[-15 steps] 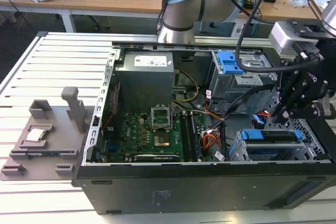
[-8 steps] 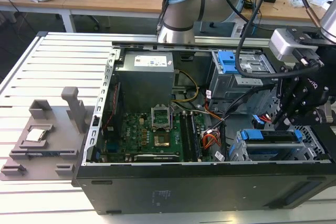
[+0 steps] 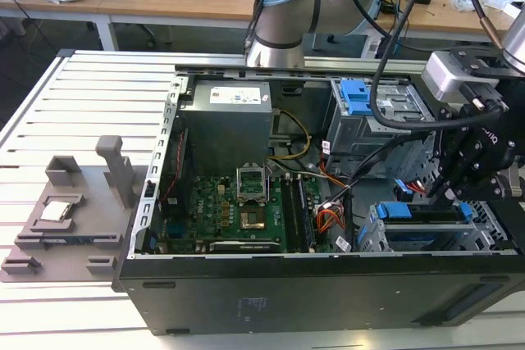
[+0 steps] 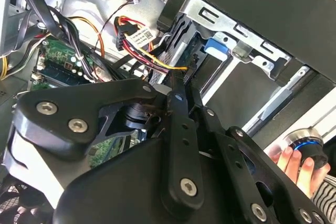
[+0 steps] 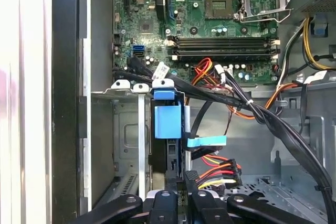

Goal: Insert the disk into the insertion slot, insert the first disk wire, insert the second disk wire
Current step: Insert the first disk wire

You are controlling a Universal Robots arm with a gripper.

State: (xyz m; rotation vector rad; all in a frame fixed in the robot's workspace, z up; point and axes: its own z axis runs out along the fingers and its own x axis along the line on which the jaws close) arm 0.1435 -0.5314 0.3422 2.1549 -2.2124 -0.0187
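The disk [image 3: 420, 220] lies in the insertion slot of the silver drive cage [image 3: 426, 242] at the exterior view's lower right, its blue carrier bracket [image 3: 397, 211] showing. In the first wrist view the disk [image 5: 167, 156] stands edge-on in the cage [image 5: 128, 140] under its blue bracket [image 5: 168, 121]. My gripper [image 3: 440, 194] hangs just above the disk's end. Its fingers [image 5: 181, 196] are closed on a black connector [image 5: 191, 178] with red, yellow and black wires, right beside the disk's edge. A blue-tabbed flat cable [image 5: 207, 141] reaches the disk's edge. In the second wrist view my gripper's [image 4: 177, 85] tips meet those wires.
A grey drive box with a blue tab [image 3: 358, 96] sits behind the cage. The motherboard [image 3: 238, 211], cable bundles [image 5: 273, 124] and case walls crowd the bay. A grey fixture [image 3: 74, 211] lies on the slatted table. A person's hand [image 4: 296, 163] rests by a knob.
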